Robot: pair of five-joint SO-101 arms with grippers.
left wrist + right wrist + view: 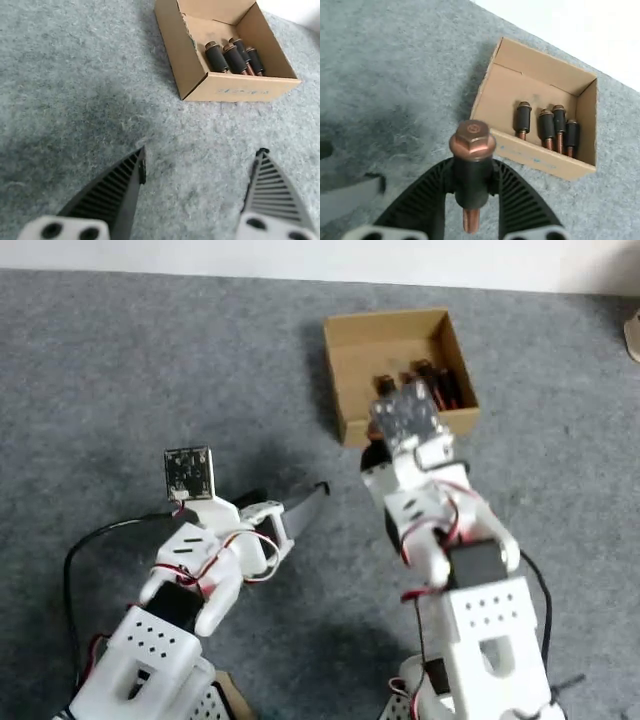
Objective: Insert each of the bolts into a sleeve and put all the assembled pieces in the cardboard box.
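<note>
Held piece: a copper-coloured bolt inside a black sleeve (471, 172), hexagonal head (472, 140) at one end, the bolt's bare tip poking out of the sleeve at the other.
Right gripper (472, 165): both ribbed black fingers pressed against the sleeve's sides, pinching it crosswise.
Place of the held piece: above the grey mat, close to the near wall of the cardboard box and outside it.
Cardboard box (500, 100): open on top, sitting on the mat near its far edge; in the high view the right arm's wrist overlaps its near wall.
Box contents: four assembled pieces (546, 127), each a bolt in a black sleeve, lying side by side against one side wall, roughly parallel, heads toward the far wall.
Left gripper (201, 151): fingers spread wide with bare mat between them, nothing held, well apart from the box and aimed toward it.
Left arm: in the high view it is low over the mat, beside the right arm and farther from the box.
Mat (120, 370): grey and felt-like, covering the table; a pale strip runs along its far edge.
</note>
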